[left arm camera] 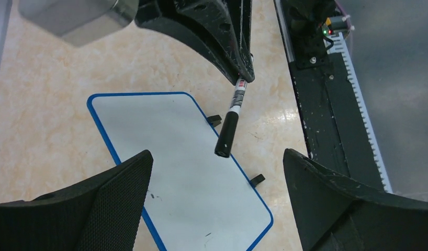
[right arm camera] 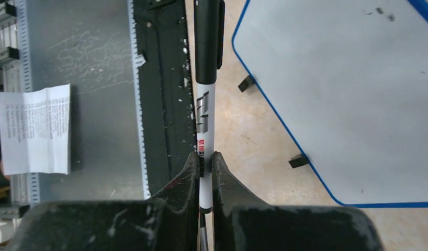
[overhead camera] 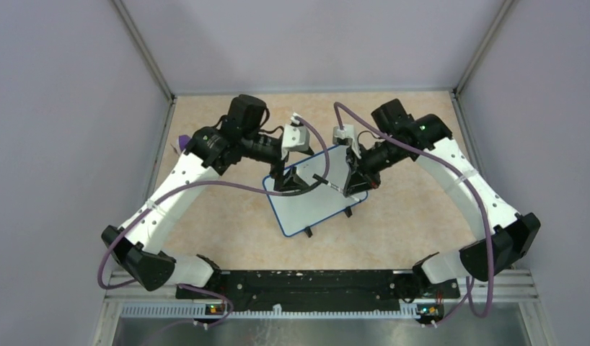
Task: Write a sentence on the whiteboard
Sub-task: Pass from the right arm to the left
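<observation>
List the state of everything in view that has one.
whiteboard: lying flat, blank bar a few specks
marker: capped, gripped at its tail end
left pincer: open, empty
right pincer: shut on marker

Right wrist view crops part of the whiteboard [right arm camera: 348, 94]

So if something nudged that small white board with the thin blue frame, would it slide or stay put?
Probably slide: the small blue-framed whiteboard lies flat on a smooth-looking beige tabletop, with just two small black feet at one edge. It looks thin and rigid, so likely light and stiff rather than floppy.
</observation>
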Motion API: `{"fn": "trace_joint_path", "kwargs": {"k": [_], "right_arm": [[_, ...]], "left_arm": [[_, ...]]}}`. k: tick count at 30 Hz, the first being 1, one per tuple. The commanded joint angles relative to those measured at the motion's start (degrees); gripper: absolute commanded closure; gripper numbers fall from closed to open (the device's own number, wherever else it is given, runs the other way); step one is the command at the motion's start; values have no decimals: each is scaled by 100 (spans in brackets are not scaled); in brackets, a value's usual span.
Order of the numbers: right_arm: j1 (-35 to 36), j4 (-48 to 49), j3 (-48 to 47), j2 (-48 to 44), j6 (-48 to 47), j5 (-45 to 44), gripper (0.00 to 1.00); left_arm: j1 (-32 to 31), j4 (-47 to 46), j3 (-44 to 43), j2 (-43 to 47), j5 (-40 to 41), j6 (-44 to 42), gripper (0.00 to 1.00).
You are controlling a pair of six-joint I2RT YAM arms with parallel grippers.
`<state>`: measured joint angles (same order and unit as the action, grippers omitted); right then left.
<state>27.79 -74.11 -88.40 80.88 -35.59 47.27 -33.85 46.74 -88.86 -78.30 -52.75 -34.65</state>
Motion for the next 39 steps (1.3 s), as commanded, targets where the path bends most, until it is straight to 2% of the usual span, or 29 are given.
{"fn": "trace_joint_path", "kwargs": {"k": [1, 9, 17, 22, 23, 27, 28, 29, 31, 34, 39], "right_arm": [[228, -176, 104, -54, -141, 527, 100], [585, -323, 224, 64, -250, 814, 100], [657, -411, 174, 120, -270, 966, 100], [657, -451, 150, 176, -270, 1020, 100], [657, -456, 141, 183, -272, 1029, 100], [657, -256, 119, 196, -26, 1025, 100], [646, -210, 95, 196, 34, 1022, 94], [621, -159, 60, 192, 100, 1026, 81], [451, 42, 6, 143, 316, 1098, 61], [-77, 575, -39, 6, 854, 1319, 45], [-829, 2050, -44, -369, 1989, 1408, 38]], "left_arm": [[-546, 1012, -327, 7, 460, -1525, 3], [-1226, 1089, 19, 187, 1110, -2043, 15], [-1444, 939, 207, 266, 1389, -2068, 44], [-1473, 856, 270, 315, 1330, -2015, 57], [-1480, 841, 281, 311, 1328, -2000, 61], [-1485, 706, 365, 338, 1285, -1824, 90], [-1490, 648, 402, 359, 1282, -1734, 96], [-1481, 565, 428, 375, 1333, -1563, 100], [-1339, 352, 529, 438, 1403, -953, 100], [-843, 73, 634, 506, 1051, -426, 100], [-109, -563, 636, 588, 137, 711, 100]]}}
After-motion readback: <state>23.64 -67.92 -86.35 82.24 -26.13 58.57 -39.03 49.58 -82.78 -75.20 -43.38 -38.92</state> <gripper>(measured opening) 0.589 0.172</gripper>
